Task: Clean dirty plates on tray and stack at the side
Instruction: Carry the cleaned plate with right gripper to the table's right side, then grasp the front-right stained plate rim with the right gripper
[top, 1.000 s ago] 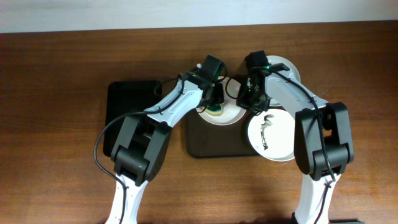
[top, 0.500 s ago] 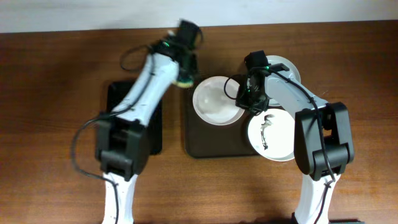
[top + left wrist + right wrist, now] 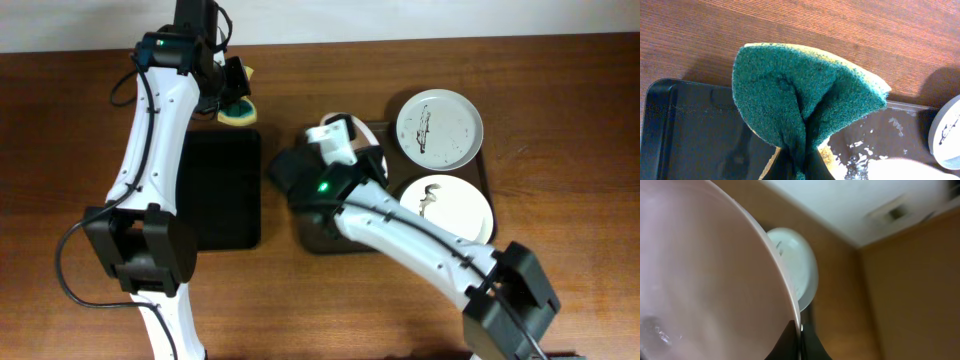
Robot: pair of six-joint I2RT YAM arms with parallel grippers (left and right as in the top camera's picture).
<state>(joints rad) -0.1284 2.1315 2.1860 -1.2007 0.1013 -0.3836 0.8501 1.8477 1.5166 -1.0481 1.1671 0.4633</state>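
Observation:
My left gripper (image 3: 232, 92) is shut on a yellow-and-green sponge (image 3: 240, 110) over the wood behind the black tray; in the left wrist view the sponge (image 3: 800, 95) is folded between the jaws (image 3: 800, 170). My right gripper (image 3: 345, 142) is shut on the rim of a white plate (image 3: 334, 126), held tilted on edge above the left end of the brown tray (image 3: 310, 238). In the right wrist view this plate (image 3: 705, 280) fills the left side, with the jaws (image 3: 800, 332) pinching its rim. Two smeared plates (image 3: 438, 127) (image 3: 447, 208) lie on the tray's right part.
A smaller black tray (image 3: 215, 190) lies left of the brown tray, below the sponge; it also shows in the left wrist view (image 3: 690, 130). My right arm (image 3: 420, 240) reaches diagonally across the brown tray. The table's back edge runs close behind the left gripper.
My left arm swung left and back off the plate with the sponge. My right arm moved leftwards over the tray and now holds the wiped plate tilted up, uncovering both smeared plates.

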